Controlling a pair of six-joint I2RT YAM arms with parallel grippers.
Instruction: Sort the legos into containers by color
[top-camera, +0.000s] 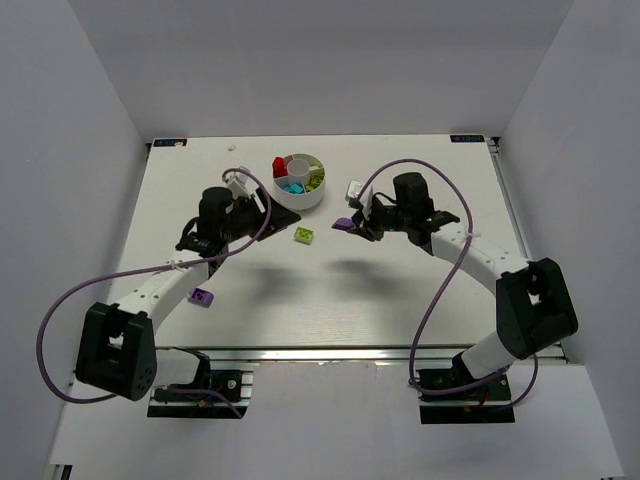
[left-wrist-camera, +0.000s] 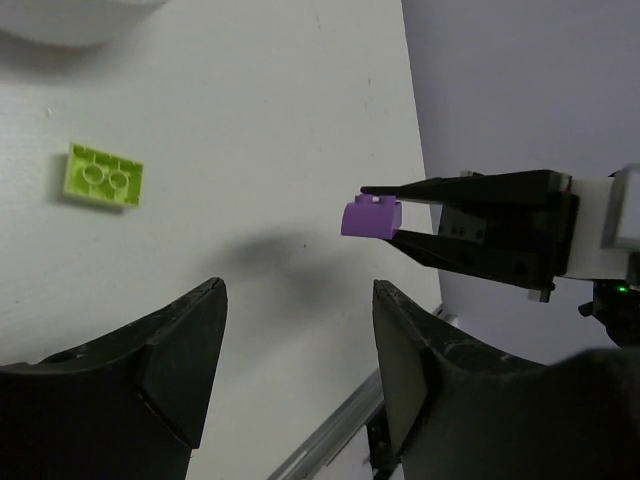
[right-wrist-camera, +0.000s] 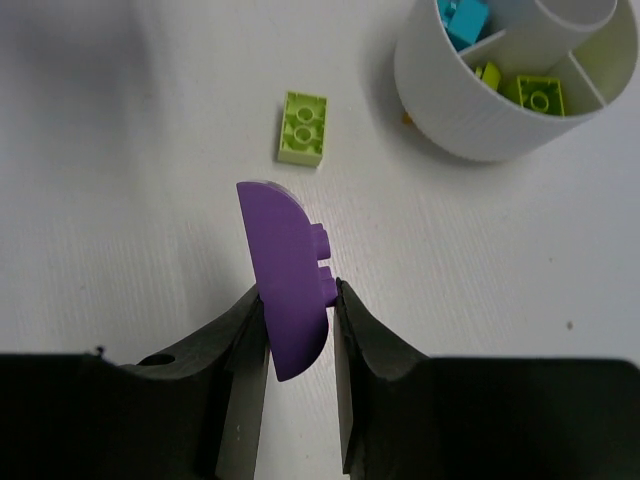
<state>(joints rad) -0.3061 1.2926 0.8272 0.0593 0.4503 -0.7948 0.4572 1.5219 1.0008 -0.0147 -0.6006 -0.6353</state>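
My right gripper (right-wrist-camera: 295, 295) is shut on a purple lego (right-wrist-camera: 285, 275), held above the table right of the white dish; it also shows in the top view (top-camera: 343, 224) and the left wrist view (left-wrist-camera: 371, 216). The round white dish (top-camera: 300, 193) holds red (top-camera: 279, 164), cyan (top-camera: 293, 186) and lime (top-camera: 316, 180) legos in separate wedges. A lime lego (top-camera: 303, 236) lies loose in front of the dish. A second purple lego (top-camera: 202, 296) lies by the left arm. My left gripper (left-wrist-camera: 300, 300) is open and empty, left of the dish.
The dish's rim (right-wrist-camera: 470, 140) shows at the upper right of the right wrist view, with the loose lime lego (right-wrist-camera: 302, 128) to its left. The table's right edge (top-camera: 510, 215) and front metal rail (top-camera: 350, 355) bound the surface.
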